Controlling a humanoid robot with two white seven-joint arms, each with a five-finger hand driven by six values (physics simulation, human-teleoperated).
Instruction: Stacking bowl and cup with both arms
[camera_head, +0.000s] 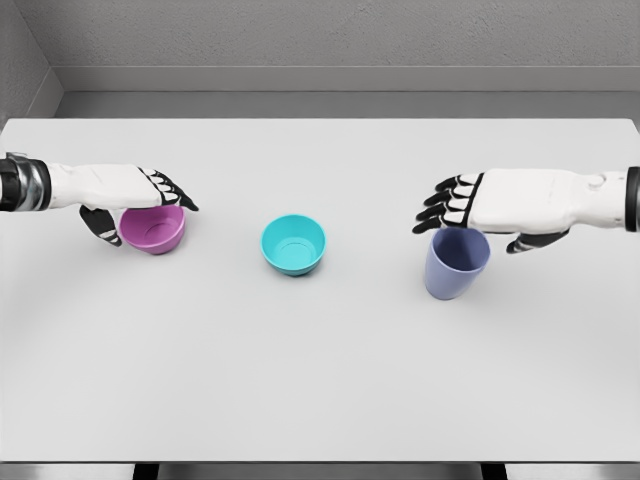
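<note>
A magenta bowl (155, 232) sits on the white table (320, 380) at the left. My left hand (146, 210) hovers right over it, fingers stretched across its rim and thumb hanging down by its left side, open. A teal bowl (294, 244) stands upright in the middle, untouched. At the right stands a periwinkle cup (456, 266), upright. My right hand (468, 226) hangs just above the cup's rim, fingers spread toward the left and thumb to the right of the cup, open and holding nothing.
The table's far edge meets a grey wall (320, 40). Its front edge runs along the bottom of the view.
</note>
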